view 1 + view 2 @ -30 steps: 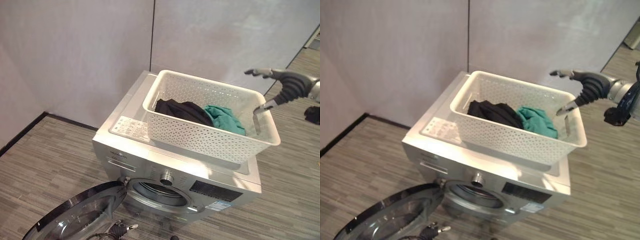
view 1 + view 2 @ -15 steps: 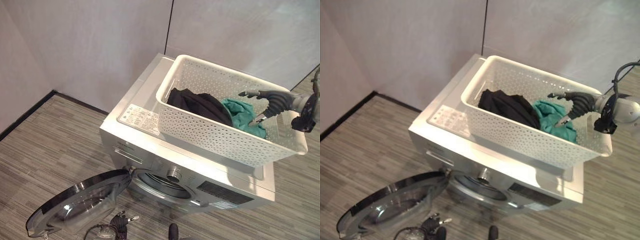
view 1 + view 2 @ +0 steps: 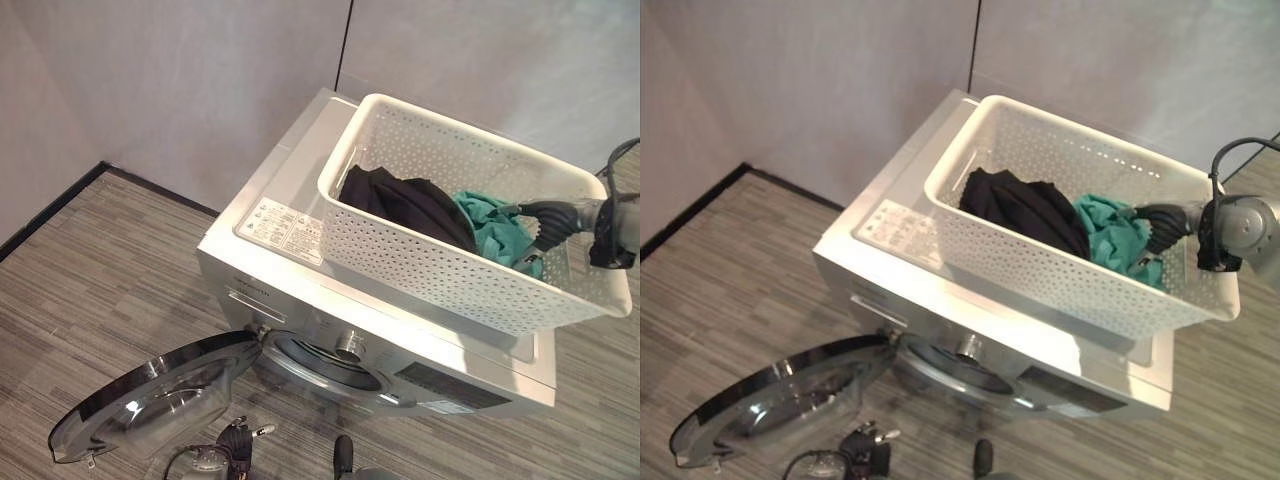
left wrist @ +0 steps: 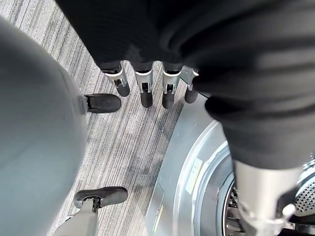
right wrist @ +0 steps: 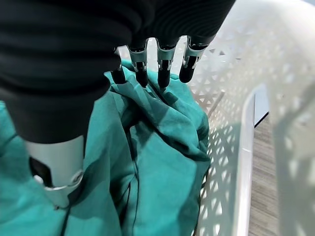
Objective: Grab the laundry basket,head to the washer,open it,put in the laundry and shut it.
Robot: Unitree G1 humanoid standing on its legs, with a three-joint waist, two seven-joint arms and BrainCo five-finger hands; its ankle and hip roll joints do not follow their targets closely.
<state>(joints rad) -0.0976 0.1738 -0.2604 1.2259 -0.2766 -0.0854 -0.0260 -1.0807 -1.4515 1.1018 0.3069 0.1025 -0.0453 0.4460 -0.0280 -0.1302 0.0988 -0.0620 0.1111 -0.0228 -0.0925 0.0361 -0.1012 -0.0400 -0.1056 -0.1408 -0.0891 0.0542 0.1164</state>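
Observation:
A white perforated laundry basket [image 3: 430, 270] stands on top of the silver washer [image 3: 262, 262]. Inside it lie a black garment [image 3: 405, 205] and a teal garment [image 3: 490, 225]. My right hand [image 3: 545, 215] reaches into the basket from the right, its straight fingers [image 5: 162, 69] resting on the teal garment [image 5: 162, 147] close to the basket's wall [image 5: 231, 64]. The washer's round door [image 3: 160, 395] hangs open to the lower left, showing the drum opening [image 3: 320, 360]. In the left wrist view my left hand [image 4: 142, 83] hangs low with relaxed fingers beside the open door [image 4: 197, 162], holding nothing.
Grey walls [image 3: 200, 80] meet in a corner behind and to the left of the washer. Striped grey floor [image 3: 90, 260] stretches to the left and in front. The open door takes up floor room at the washer's front left.
My right hand has come down from above the basket's right rim into the basket and now touches the teal garment. The camera has shifted; basket and washer stand still.

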